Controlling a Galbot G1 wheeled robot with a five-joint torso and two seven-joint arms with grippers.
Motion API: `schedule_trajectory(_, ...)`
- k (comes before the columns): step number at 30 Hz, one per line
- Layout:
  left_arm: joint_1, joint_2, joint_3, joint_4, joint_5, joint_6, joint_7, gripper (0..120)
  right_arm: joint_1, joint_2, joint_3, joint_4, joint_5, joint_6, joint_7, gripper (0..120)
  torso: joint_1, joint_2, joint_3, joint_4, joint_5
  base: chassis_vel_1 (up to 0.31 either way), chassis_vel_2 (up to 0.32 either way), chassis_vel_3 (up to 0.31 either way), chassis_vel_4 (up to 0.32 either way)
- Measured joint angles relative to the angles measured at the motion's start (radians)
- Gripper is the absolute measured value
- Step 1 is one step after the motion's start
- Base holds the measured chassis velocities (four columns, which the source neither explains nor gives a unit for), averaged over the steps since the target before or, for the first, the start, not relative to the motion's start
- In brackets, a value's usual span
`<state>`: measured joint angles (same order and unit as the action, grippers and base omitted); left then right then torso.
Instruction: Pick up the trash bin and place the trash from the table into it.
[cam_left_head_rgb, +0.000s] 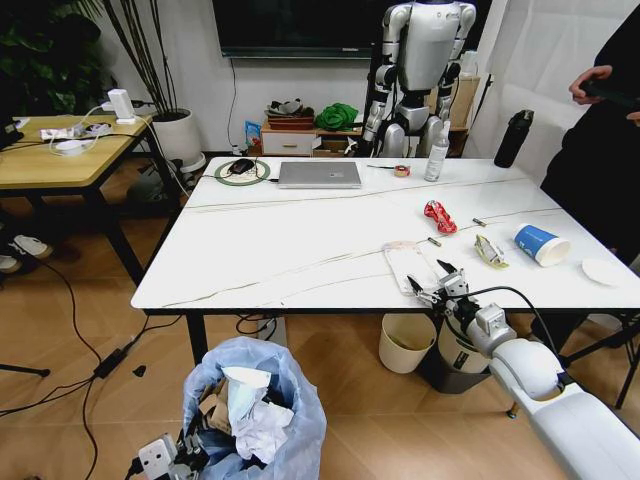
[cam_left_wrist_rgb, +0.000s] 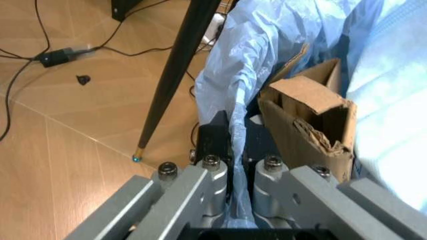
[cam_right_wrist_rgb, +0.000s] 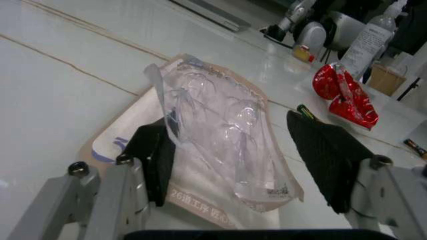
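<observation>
The trash bin (cam_left_head_rgb: 262, 420), lined with a crinkly light-blue bag (cam_left_wrist_rgb: 267, 45), sits low in front of the table (cam_left_head_rgb: 300, 250), with white tissues and brown paper (cam_left_wrist_rgb: 313, 120) inside. My left gripper (cam_left_head_rgb: 165, 458) (cam_left_wrist_rgb: 237, 165) is shut on the bag's rim. My right gripper (cam_left_head_rgb: 430, 287) (cam_right_wrist_rgb: 240, 160) is open at the table's near edge, its fingers (cam_right_wrist_rgb: 155, 160) on either side of the flat plastic pouch (cam_left_head_rgb: 408, 263) (cam_right_wrist_rgb: 220, 125). Farther right lie a red wrapper (cam_left_head_rgb: 439, 216) (cam_right_wrist_rgb: 347, 95), a yellowish wrapper (cam_left_head_rgb: 490, 250) and a blue-and-white paper cup (cam_left_head_rgb: 540, 244).
A silver laptop (cam_left_head_rgb: 320, 174), a spray bottle (cam_left_head_rgb: 436, 152) and a black bottle (cam_left_head_rgb: 513, 138) stand at the table's far side. A cream round bin (cam_left_head_rgb: 407, 342) and a dark bin (cam_left_head_rgb: 455, 358) sit under the table. A wooden desk (cam_left_head_rgb: 60, 155) is at left; a person (cam_left_head_rgb: 600, 130) stands at right.
</observation>
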<state>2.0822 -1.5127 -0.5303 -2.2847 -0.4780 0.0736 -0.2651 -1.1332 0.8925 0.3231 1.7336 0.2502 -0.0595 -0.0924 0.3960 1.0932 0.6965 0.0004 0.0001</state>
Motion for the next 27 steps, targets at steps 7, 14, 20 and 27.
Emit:
schedule_trajectory(7, -0.004, 0.005, 0.000, 0.002, -0.005, 0.004, -0.002, 0, -0.007, -0.001, 0.004, 0.001, 0.000, -0.001, 0.003, 35, 0.000, 0.000, 0.000, 0.0000, 0.0000, 0.000, 0.000, 0.000, 0.000)
schedule_trajectory(14, -0.007, 0.006, 0.001, 0.005, -0.008, 0.005, -0.002, 0, -0.014, 0.000, 0.006, 0.002, 0.035, -0.002, 0.009, 9, 0.000, 0.000, 0.000, 0.0000, 0.0000, 0.000, 0.000, 0.000, 0.000)
schedule_trajectory(20, -0.007, 0.012, 0.017, 0.010, -0.007, 0.005, -0.002, 0, -0.023, 0.001, 0.005, 0.007, 0.073, 0.001, 0.006, 0, 0.000, 0.000, 0.000, 0.0000, -0.0001, 0.000, 0.000, 0.000, 0.000)
schedule_trajectory(27, -0.006, 0.025, 0.022, 0.012, -0.008, 0.005, -0.002, 0, -0.028, 0.013, 0.005, 0.008, 0.136, 0.022, -0.001, 0, 0.000, 0.000, 0.000, 0.0000, 0.0000, 0.000, 0.000, 0.000, 0.000)
